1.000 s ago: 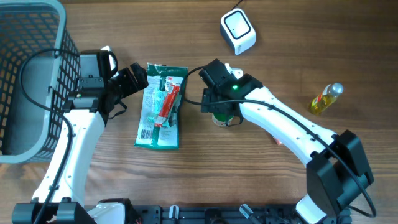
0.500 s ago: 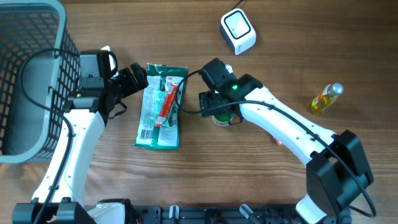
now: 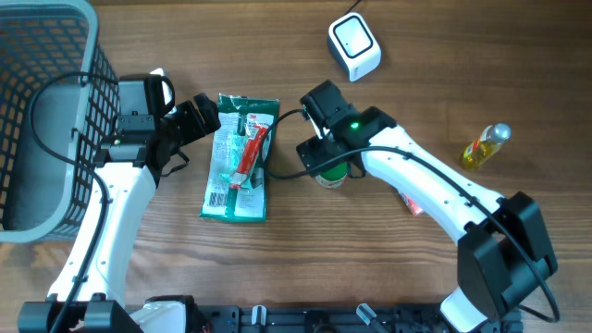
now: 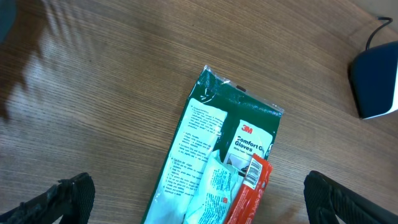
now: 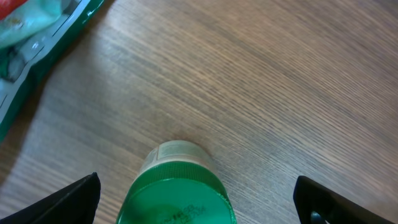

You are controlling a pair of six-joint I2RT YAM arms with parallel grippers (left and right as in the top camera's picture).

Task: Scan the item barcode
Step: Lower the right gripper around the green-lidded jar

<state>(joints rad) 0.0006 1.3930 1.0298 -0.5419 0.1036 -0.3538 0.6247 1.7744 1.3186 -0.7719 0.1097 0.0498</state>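
A white barcode scanner [image 3: 354,46] stands at the back of the table, and its edge [image 4: 375,81] shows in the left wrist view. A green glove packet [image 3: 237,159] lies flat with a red barcoded pack [image 3: 250,153] on top of it. My left gripper [image 3: 205,113] is open at the packet's [image 4: 214,155] upper left, holding nothing. A jar with a green lid [image 5: 177,193] stands upright right of the packet. Directly over it, my right gripper [image 3: 324,159] is open, its fingers apart on either side of the lid.
A grey plastic basket [image 3: 46,120] fills the left edge of the table. A small yellow bottle [image 3: 486,146] stands at the right. A pink-red item [image 3: 412,202] peeks out from under the right arm. Bare wood lies along the front.
The right gripper has shifted slightly toward the back and turned above the green-lidded jar, uncovering a pink-red item under its arm. The left arm and the packet have not moved.
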